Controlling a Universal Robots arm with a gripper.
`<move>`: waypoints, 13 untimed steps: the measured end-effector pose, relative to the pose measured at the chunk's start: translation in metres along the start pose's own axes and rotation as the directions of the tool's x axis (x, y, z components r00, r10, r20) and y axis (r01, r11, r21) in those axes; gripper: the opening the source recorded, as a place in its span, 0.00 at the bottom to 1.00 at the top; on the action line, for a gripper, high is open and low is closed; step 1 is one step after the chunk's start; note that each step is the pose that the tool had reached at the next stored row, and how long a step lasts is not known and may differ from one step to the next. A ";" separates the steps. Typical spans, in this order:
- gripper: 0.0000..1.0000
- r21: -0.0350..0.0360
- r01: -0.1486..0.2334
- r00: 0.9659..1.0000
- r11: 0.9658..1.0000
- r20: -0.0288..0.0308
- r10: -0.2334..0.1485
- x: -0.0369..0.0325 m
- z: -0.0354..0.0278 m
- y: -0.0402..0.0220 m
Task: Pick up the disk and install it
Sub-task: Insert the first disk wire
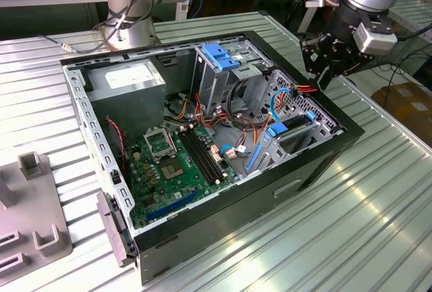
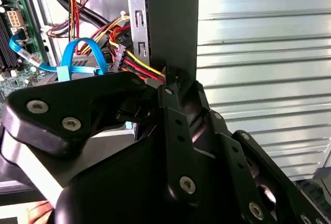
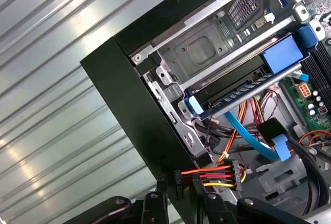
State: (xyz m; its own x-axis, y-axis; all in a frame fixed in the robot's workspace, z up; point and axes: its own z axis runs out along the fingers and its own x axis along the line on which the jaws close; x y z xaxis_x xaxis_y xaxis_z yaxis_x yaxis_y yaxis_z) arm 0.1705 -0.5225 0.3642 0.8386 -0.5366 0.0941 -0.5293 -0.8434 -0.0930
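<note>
- gripper hangs over the computer case wall at the exterior view's right, just beside the red/yellow power connector; spread or clamped: can't tell
- disk stands on edge in the drive bay at that same corner of the case, well inside the wall
- in the first wrist view it shows edge-on, blue bracket framing it, label hidden
- handling, my read: rigid, dense for its size, bare metal faces slick, shock-sensitive
- best hold, I'd judge: across the long bracket sides, clear of the connector end and loose cables, kept level
</note>
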 end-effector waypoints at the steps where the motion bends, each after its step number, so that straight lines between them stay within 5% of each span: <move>1: 0.30 -0.007 0.003 1.000 1.000 -0.005 -0.003 -0.0005 -0.0003 0.0003; 2: 0.17 -0.008 0.003 1.000 1.000 -0.005 -0.003 -0.0005 -0.0004 0.0003; 7: 0.17 -0.011 0.001 1.000 1.000 -0.008 -0.001 0.0006 -0.0119 -0.0008; 13: 0.17 -0.018 -0.068 0.998 0.998 -0.015 0.068 0.0006 -0.0118 -0.0008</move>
State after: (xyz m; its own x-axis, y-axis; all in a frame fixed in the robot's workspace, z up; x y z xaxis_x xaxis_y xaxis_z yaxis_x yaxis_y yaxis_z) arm 0.1699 -0.5225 0.3761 0.7988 -0.5929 0.1020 -0.5873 -0.8053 -0.0816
